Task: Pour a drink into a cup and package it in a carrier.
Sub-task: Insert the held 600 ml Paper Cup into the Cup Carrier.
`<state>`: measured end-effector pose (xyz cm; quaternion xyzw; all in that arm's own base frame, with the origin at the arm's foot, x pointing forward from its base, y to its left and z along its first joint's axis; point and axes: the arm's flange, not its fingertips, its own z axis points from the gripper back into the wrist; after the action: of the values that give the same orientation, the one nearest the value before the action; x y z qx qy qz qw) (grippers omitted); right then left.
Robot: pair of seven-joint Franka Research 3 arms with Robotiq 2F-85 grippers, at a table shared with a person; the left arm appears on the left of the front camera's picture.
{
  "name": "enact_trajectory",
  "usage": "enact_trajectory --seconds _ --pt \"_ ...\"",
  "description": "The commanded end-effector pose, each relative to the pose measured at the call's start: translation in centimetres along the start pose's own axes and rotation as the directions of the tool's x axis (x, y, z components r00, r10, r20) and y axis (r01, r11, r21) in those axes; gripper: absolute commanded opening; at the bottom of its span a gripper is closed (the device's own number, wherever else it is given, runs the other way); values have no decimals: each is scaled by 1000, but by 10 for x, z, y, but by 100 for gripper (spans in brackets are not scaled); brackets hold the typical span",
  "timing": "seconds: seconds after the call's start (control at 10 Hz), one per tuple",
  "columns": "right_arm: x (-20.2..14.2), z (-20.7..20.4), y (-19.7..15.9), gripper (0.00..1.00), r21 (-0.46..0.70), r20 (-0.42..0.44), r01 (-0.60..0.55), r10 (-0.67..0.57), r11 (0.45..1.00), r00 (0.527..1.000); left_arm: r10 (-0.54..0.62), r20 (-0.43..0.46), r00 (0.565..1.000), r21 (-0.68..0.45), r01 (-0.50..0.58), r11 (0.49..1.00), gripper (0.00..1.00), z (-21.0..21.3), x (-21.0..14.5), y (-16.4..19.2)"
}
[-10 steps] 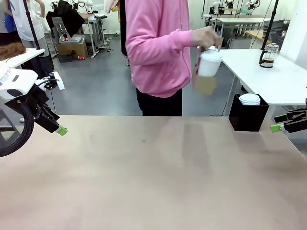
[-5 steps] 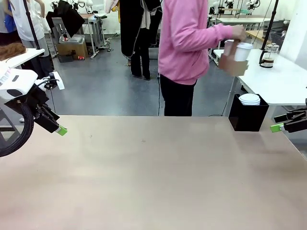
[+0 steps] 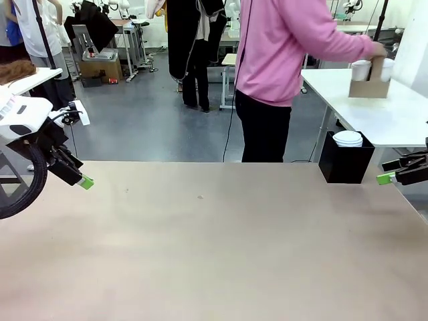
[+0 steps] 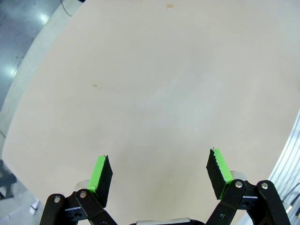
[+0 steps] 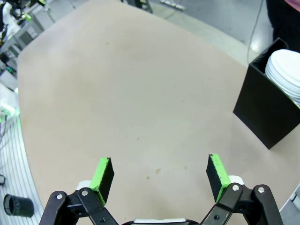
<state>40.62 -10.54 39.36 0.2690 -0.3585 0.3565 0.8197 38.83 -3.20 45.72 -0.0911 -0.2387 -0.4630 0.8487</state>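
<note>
The person in the pink top (image 3: 281,47) sets the brown cardboard carrier (image 3: 369,87) with its white paper cups (image 3: 361,69) on the far white table (image 3: 394,114) — my broad tan table (image 3: 214,241) is bare. I judge holding back best: left tool (image 4: 159,176) and right tool (image 5: 159,173) spread wide, pinching nothing.

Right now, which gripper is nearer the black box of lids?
Right. The right gripper hangs open just beside the black box at the table's far right corner; the left gripper sits open across the table at its left edge.
</note>
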Motion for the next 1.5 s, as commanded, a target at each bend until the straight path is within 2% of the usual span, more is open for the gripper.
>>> enact_trajectory --seconds 0.0,1.4 --pt "3 3 0 100 9 7 -4 4 1000 1000 0 17 1000 -15 0 1000 100 -1 -1 1" --pt "3 3 0 100 9 7 -4 4 1000 1000 0 17 1000 -15 0 1000 100 -1 -1 1"
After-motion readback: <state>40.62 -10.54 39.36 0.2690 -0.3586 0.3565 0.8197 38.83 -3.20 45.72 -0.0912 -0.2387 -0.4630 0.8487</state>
